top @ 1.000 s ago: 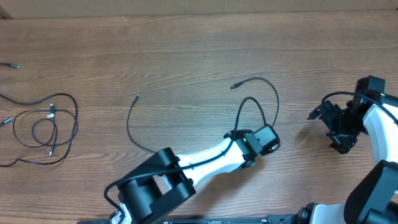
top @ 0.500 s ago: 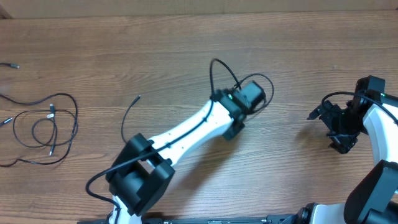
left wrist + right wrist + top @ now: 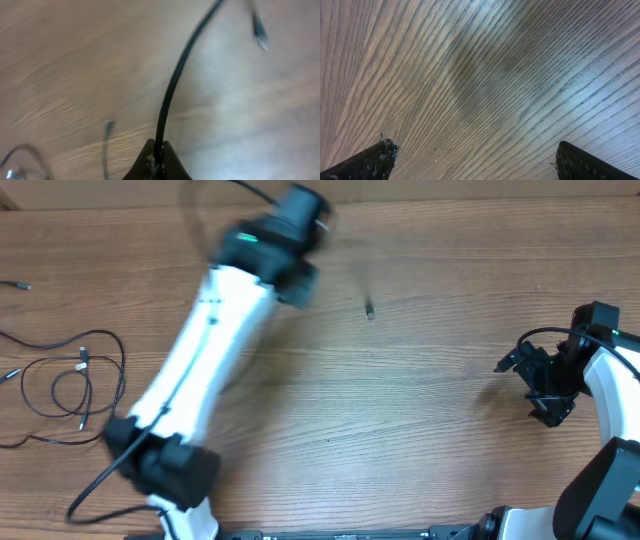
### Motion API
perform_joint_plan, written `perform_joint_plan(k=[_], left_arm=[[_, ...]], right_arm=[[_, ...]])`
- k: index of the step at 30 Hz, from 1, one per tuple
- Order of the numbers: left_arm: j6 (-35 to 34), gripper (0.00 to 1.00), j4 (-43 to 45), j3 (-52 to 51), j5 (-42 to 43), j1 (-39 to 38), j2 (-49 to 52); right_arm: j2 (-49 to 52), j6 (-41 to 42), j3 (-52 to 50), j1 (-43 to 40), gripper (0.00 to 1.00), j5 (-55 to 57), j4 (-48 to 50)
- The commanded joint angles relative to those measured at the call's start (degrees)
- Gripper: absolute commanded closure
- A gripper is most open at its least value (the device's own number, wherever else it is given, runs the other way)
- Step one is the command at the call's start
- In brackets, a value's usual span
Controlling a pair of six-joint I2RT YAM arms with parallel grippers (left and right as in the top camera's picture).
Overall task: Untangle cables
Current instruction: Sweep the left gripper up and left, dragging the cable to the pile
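Soft, even light with pale glare on the table [image 3: 580, 95]; the left arm [image 3: 180, 365] and cable [image 3: 175, 85] are motion-blurred.

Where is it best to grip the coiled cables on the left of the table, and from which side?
Grip the outer loop's right arc of the coiled cables, coming straight down from above: they lie flat on the table, and that strand runs alone.

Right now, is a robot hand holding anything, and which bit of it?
The left gripper is shut on a black cable, pinching its thin cord, not a plug end. The right gripper is open and holds nothing.
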Motion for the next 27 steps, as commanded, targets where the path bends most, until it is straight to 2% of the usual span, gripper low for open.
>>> perform_joint_plan(k=[1, 9, 16, 21, 27], left_arm=[[-6.6, 0.96, -1.4, 1.9, -1.2, 7.1, -5.7], [-12.2, 0.96, -6.0, 1.9, -1.2, 26.6, -8.9], [-22.6, 0.96, -5.0, 2.0, -0.1, 44.6, -11.3], [-23.4, 0.96, -2.3, 2.0, 2.3, 52.8, -13.6], [-25.3, 0.96, -0.9, 2.0, 5.0, 57.5, -14.6]], right_arm=[[-0.3, -0.2, -0.4, -0.1, 0.00, -0.3, 0.3], [-0.3, -0.2, -0.4, -0.1, 0.00, -0.3, 0.3], [-0.3, -0.2, -0.4, -0.1, 0.00, -0.2, 0.3], [-0.3, -0.2, -0.4, -0.1, 0.00, -0.3, 0.5], [-0.3, -0.4, -0.4, -0.1, 0.00, -0.3, 0.5]])
